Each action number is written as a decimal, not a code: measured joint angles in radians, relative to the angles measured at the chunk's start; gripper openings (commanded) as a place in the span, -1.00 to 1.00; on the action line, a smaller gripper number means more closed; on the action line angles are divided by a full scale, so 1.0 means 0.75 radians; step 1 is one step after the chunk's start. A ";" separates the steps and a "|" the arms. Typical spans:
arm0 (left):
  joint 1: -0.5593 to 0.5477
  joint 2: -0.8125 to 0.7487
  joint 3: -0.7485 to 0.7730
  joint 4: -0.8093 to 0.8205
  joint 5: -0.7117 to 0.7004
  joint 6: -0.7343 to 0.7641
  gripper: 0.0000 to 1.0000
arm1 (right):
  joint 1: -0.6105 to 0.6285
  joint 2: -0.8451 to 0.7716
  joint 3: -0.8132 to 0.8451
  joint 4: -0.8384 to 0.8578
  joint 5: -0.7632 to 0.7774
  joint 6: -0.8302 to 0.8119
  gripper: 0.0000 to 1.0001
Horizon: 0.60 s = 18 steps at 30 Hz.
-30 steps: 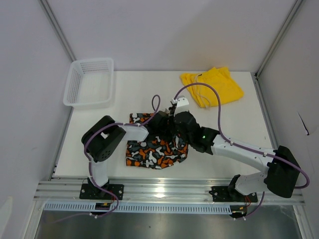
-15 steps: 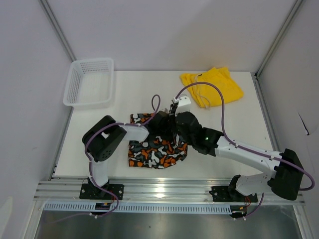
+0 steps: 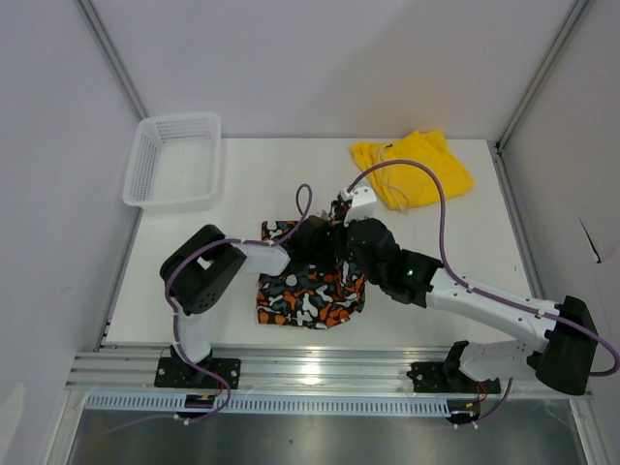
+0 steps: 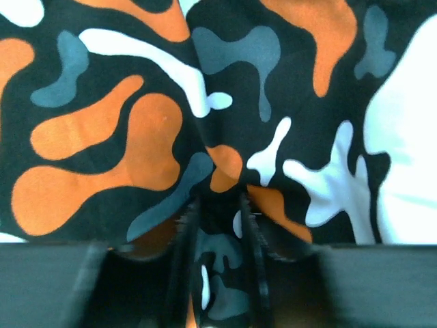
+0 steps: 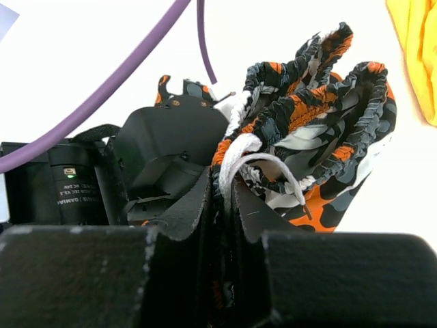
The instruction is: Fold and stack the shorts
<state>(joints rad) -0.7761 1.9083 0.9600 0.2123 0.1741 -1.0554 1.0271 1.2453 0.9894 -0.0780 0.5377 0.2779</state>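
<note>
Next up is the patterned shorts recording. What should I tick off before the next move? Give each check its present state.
1. Grip of the right gripper on the waistband of the patterned shorts: ok, clamped on it beside the white drawstring.
2. Hold of the left gripper on the cloth between its fingers: cannot tell.
3. Patterned shorts folded flat: not ok, waistband bunched up.
4. Clearance from the yellow shorts: ok, they lie apart at the far right.
5. Clearance from the basket: ok, it sits far left.

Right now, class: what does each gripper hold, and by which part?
The right gripper pinches the patterned shorts at the bunched waistband, by the white drawstring. A fold of them lies between the fingers of the left gripper; whether clamped cannot be told.
</note>
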 measured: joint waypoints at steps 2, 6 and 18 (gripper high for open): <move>0.005 -0.005 0.000 0.006 0.031 0.004 0.14 | -0.017 -0.023 -0.015 0.003 -0.012 0.004 -1.00; 0.025 -0.082 -0.022 -0.007 0.063 0.010 0.68 | -0.055 -0.070 -0.037 0.014 -0.032 0.013 -1.00; 0.361 -0.624 -0.339 -0.117 0.173 0.085 0.75 | -0.136 -0.131 -0.068 0.062 -0.156 0.005 -1.00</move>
<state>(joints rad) -0.5056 1.4403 0.7059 0.1246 0.3038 -0.9916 0.9253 1.1473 0.9382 -0.0315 0.4206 0.2813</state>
